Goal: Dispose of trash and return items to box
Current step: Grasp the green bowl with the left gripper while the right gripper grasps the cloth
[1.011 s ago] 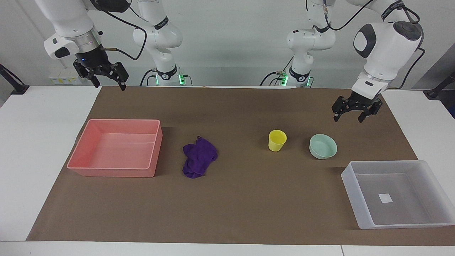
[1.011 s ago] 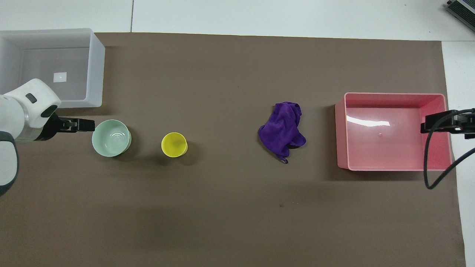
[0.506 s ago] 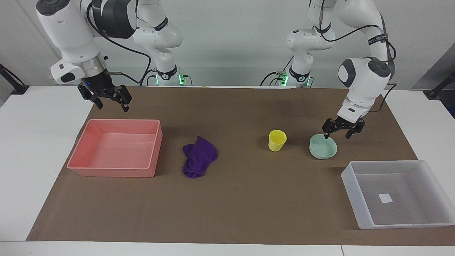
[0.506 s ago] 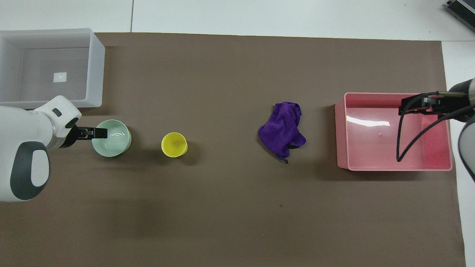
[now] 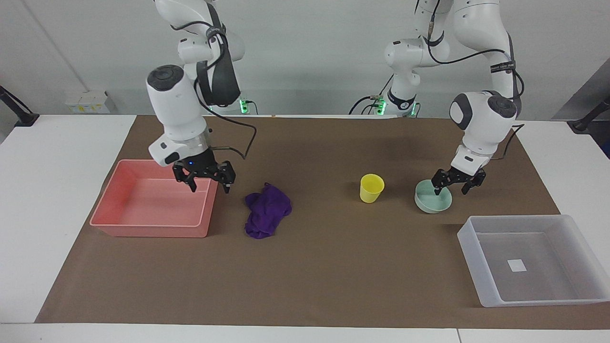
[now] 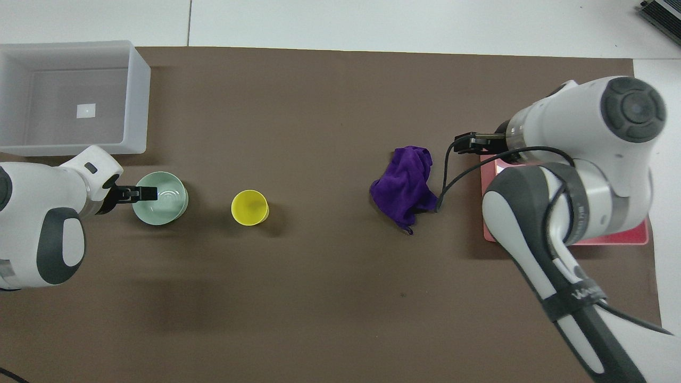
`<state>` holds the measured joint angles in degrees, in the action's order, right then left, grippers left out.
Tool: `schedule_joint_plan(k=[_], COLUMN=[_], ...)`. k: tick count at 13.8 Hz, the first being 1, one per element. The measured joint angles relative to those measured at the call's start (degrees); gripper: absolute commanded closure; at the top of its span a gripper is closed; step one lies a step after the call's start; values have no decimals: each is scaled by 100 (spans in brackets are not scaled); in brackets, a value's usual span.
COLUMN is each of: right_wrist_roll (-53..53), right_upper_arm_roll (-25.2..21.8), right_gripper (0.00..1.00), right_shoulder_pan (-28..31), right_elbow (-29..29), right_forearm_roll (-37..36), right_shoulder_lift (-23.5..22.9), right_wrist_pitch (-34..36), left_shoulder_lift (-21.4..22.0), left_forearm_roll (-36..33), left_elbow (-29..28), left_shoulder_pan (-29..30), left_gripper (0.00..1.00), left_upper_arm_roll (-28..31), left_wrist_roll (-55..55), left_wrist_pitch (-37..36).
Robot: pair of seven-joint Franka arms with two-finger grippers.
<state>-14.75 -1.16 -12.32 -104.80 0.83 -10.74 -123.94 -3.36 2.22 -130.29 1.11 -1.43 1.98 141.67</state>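
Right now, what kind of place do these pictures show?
Probably a robotics lab test bench: two Franka arms bolted at a white table, a brown mat laid as workspace, and staged props like the pink bin and translucent box.

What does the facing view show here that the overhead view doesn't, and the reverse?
Only the facing view shows the pink bin uncovered, and the open right gripper hanging above its cloth-side wall.

Both views show the left gripper lined up with the bowl's rim at the left arm's end.

Both show the open left gripper at the green bowl, with the yellow cup, purple cloth and clear box untouched.
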Motion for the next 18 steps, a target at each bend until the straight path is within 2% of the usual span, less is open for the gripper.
schedule_joint_plan(k=[4, 5, 6, 9, 10, 16, 17, 18], right_wrist_roll=[-205, -208, -212, -228, -228, -228, -228, -227], right_upper_arm_roll=[4, 5, 5, 7, 7, -2, -2, -2], right_gripper=[0, 0, 0, 0, 0, 0, 16, 44], right_shoulder_pan=[-383, -474, -571, -791, -801, -797, -797, -797], right_elbow=[-254, -372, -508, -757, -777, -791, -791, -792], right_forearm_roll=[2, 3, 3, 3, 3, 243, 247, 248], right_shoulder_lift=[-452, -511, -561, -727, -781, -989, -1016, -1037], right_wrist_pitch=[-665, -878, -1120, -1638, -1731, -1961, -1963, -1966], left_shoulder_lift=[-57, -68, -93, -176, -187, -142, -123, -99], left_forearm_roll=[0, 0, 1, 104, 200, 294, 295, 296], left_elbow=[-35, -58, -71, -74, -74, -65, -45, 13], left_shoulder_pan=[31, 32, 32, 32, 32, 31, 32, 34], left_gripper=[1, 9, 24, 95, 100, 100, 100, 100], left_upper_arm_roll=[2, 0, -1, -6, -17, -47, -41, -28], left_wrist_roll=[-7, -18, -27, -182, -278, -429, -429, -429], left_wrist_pitch=[64, 115, 173, 295, 339, 375, 367, 324])
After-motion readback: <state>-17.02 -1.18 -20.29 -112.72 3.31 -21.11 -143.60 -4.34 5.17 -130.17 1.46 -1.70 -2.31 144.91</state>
